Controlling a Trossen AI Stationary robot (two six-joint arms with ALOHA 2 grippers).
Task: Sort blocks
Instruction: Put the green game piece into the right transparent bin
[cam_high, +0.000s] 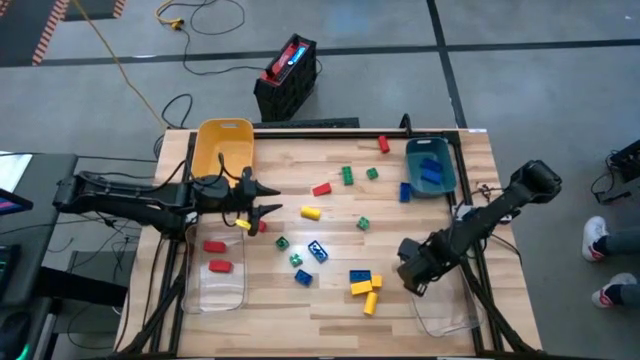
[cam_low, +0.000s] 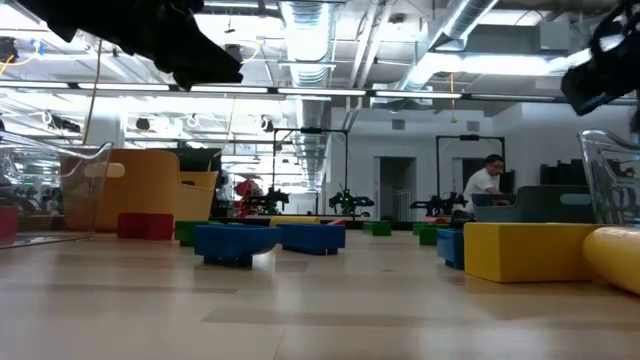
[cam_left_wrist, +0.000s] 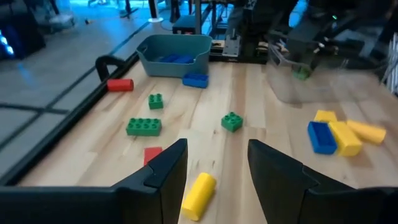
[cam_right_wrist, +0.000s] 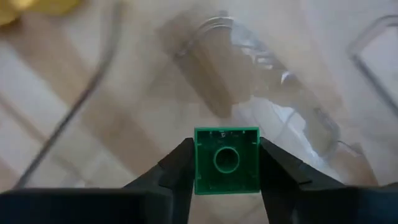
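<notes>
Between right claw (cam_right_wrist: 227, 163) fingers, a pinched green block (cam_right_wrist: 226, 160).

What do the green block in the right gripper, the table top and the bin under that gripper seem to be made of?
Green block: probably hard moulded plastic, smooth, with a round socket in its underside.
Table top: looks like pale wood, with visible plank lines.
Bin: apparently clear plastic; the table shows through its walls.

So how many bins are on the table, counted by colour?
Yellow bin: 1
Teal bin: 1
Clear bins: 2, one by the left arm, one by the right arm
Total: 4
</notes>
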